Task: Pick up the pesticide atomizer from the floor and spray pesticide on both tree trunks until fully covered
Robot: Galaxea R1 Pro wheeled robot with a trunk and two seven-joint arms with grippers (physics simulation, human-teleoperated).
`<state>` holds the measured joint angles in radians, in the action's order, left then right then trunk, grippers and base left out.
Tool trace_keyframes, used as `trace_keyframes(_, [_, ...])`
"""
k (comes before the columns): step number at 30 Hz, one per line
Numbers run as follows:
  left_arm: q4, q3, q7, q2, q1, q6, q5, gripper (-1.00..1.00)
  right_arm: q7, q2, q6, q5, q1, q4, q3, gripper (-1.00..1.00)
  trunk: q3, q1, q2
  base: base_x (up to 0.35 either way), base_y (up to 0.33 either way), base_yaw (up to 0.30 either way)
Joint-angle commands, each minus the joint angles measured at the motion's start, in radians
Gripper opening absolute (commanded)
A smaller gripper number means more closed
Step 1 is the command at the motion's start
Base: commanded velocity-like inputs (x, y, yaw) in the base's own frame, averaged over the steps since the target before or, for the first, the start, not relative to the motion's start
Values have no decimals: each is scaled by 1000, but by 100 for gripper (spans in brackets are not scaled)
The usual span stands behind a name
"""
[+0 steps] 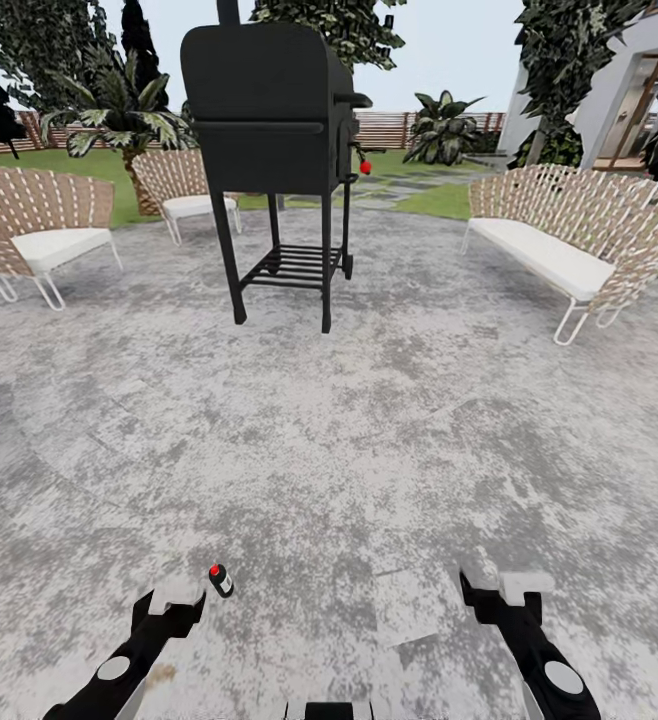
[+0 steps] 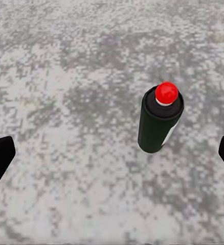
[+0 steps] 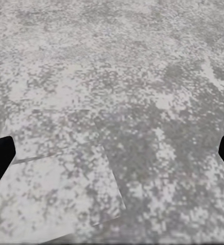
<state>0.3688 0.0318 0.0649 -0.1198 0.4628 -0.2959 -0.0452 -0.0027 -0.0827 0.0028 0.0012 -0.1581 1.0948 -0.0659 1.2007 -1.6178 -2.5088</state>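
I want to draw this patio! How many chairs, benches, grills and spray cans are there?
Woven chairs: 2
Woven bench: 1
Black grill: 1
Pesticide atomizer: 1
Total: 5

Around me spreads mottled grey stone paving (image 1: pixel 369 440); a black grill (image 1: pixel 269 130) stands ahead, wicker chairs (image 1: pixel 39 235) and a cushioned bench (image 1: pixel 579 240) ringing it.
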Motion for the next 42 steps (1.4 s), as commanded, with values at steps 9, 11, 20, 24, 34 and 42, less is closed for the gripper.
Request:
trace_keyframes(9, [2, 4, 4, 0, 1, -3, -4, 100, 0, 0, 0, 0, 0, 1, 0, 100, 36, -4, -2, 0, 0, 0])
trace_keyframes(11, [3, 4, 4, 0, 1, -3, -4, 100, 0, 0, 0, 0, 0, 1, 0, 100, 36, -4, -2, 0, 0, 0])
trace_keyframes(20, [5, 0, 4, 1, 1, -3, -5, 100, 0, 0, 0, 0, 0, 1, 0, 100, 36, -4, -2, 63, -35, 0])
trace_keyframes(24, [5, -1, 4, 2, 1, -2, -5, 100, 0, 0, 0, 0, 0, 0, 0, 100, 36, -4, -2, 220, -149, 0])
trace_keyframes(34, [7, 0, 4, 2, 1, -3, -5, 100, 0, 0, 0, 0, 0, 0, 0, 100, 36, -4, -2, 115, -75, 0])
trace_keyframes(42, [10, 3, 4, 1, 1, -4, -5, 100, 1, 0, 1, -1, 0, 1, 1, 100, 36, -4, -2, 46, -17, 0])
